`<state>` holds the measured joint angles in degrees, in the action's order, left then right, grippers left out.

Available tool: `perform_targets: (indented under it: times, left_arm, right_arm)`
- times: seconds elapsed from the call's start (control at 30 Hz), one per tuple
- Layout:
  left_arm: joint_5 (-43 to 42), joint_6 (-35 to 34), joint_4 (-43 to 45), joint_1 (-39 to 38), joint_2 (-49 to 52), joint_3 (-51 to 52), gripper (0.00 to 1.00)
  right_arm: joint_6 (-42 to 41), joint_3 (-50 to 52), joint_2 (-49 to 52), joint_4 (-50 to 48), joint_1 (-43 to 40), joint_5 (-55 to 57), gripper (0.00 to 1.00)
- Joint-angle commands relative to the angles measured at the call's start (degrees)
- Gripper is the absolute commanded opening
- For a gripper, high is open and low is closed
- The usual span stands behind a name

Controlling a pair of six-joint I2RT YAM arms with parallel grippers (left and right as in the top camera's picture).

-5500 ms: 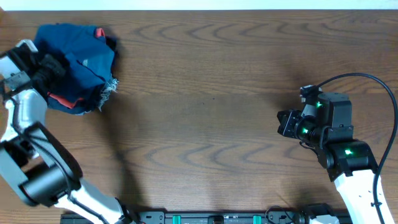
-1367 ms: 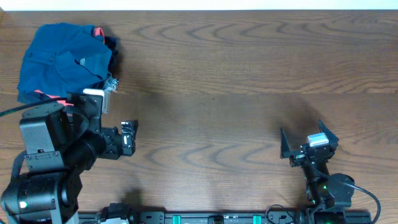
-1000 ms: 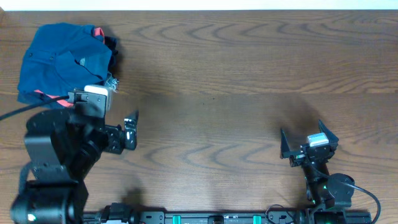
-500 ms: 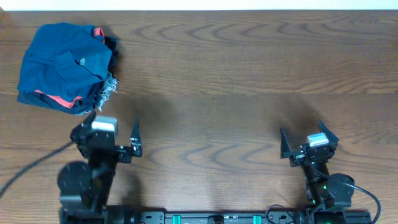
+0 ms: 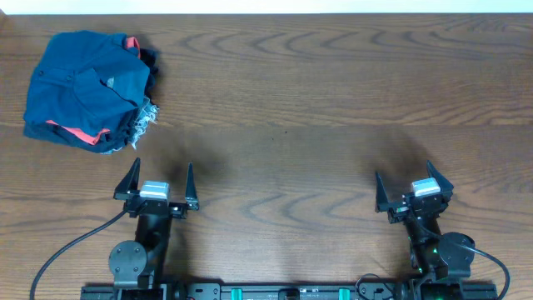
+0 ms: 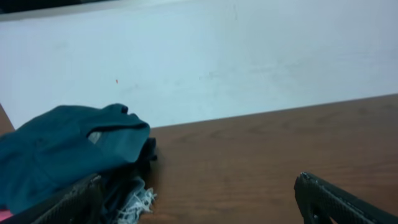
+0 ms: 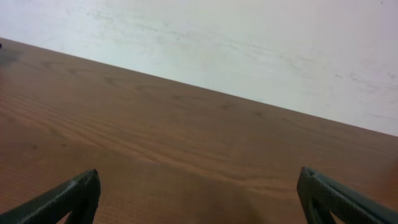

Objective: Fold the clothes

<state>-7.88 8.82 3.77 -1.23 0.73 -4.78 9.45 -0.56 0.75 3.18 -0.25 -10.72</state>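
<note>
The clothes (image 5: 83, 79) are a deep-blue garment bundled in a compact pile at the table's far left corner; the left wrist view shows it (image 6: 56, 149) ahead and to the left. My left gripper (image 5: 162, 167) is near the front edge, a little in front of and to the right of the pile, not touching it. Its jaws stand wide apart with only bare wood between them (image 6: 198, 186). My right gripper (image 5: 403, 175) rests at the front right, also open and empty (image 7: 199, 177), far from the pile.
A red shirt (image 5: 83, 133) peeks out under the blue pile. A dark denim piece with a frayed white edge (image 5: 143, 121) sticks out at the pile's right side (image 6: 138, 199). A white wall (image 7: 249, 37) rises behind the table's far edge.
My left arm has drawn back from beside the pile to the front edge and now points its open jaws toward the far side. The right arm has shifted a little and opened its gripper; the pile has not moved.
</note>
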Motion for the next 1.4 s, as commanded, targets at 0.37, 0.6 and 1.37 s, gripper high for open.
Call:
perform_targets:
  times: [0.37,0.6,1.37]
  left_arm:
    - [1.09,-0.50,-3.89,0.02,-0.63,4.55,0.98]
    - [1.09,-0.50,-7.19,0.02,-0.28,4.55,0.98]
    - [1.09,-0.50,-7.19,0.02,-0.13,4.55,0.98]
  right_arm:
    - [-0.63,0.24,-0.48,-0.02,-0.52,-0.26,0.99]
    - [-0.63,0.24,-0.46,-0.02,-0.52,-0.26,0.99]
    - [-0.63,0.24,-0.48,-0.02,-0.52,-0.26,0.99]
